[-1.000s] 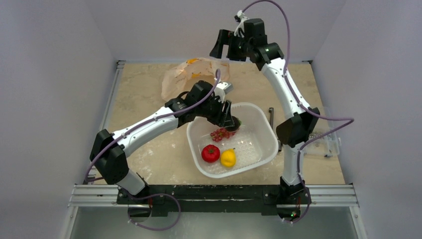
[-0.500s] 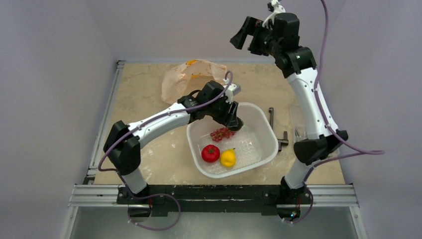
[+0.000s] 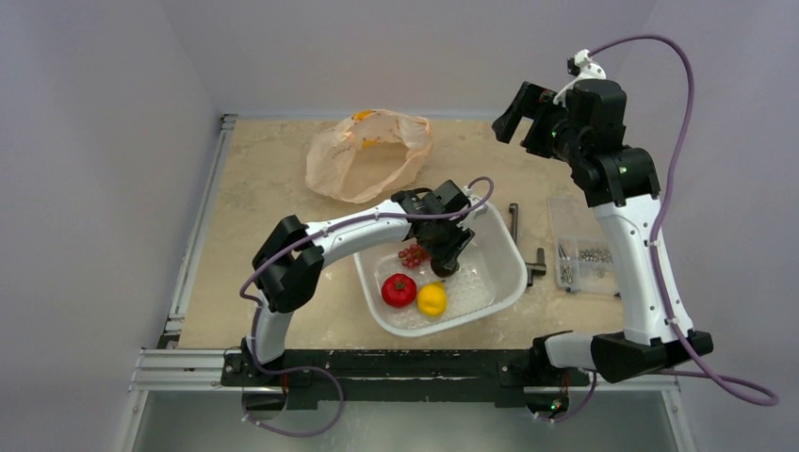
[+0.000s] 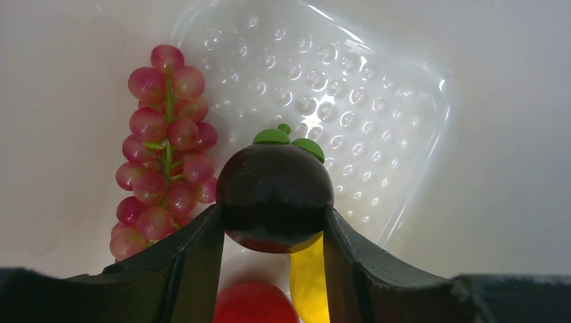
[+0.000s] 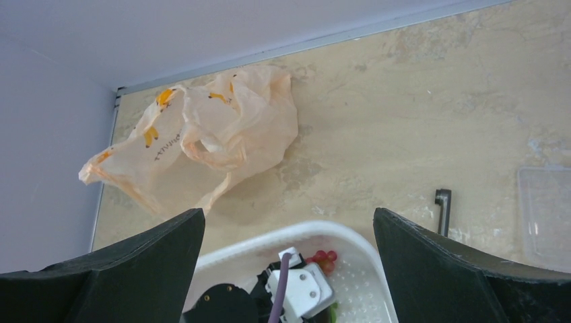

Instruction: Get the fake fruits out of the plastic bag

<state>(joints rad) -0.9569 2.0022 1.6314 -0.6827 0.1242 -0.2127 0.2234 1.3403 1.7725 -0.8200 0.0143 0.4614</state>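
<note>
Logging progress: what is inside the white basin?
Grapes, red tomato and yellow lemon lie in the basin; the left pincer grips a dark purple fruit there, hiding the floor beneath.

White dimpled basin (image 3: 495,247) is set near the middle of the beige marbled tabletop (image 3: 254,188). A dark hex key (image 3: 513,221) is laid just right of it, a second dark tool (image 3: 537,265) nearer the rim. A clear box (image 3: 579,254) of small metal hardware is placed further right.
</note>
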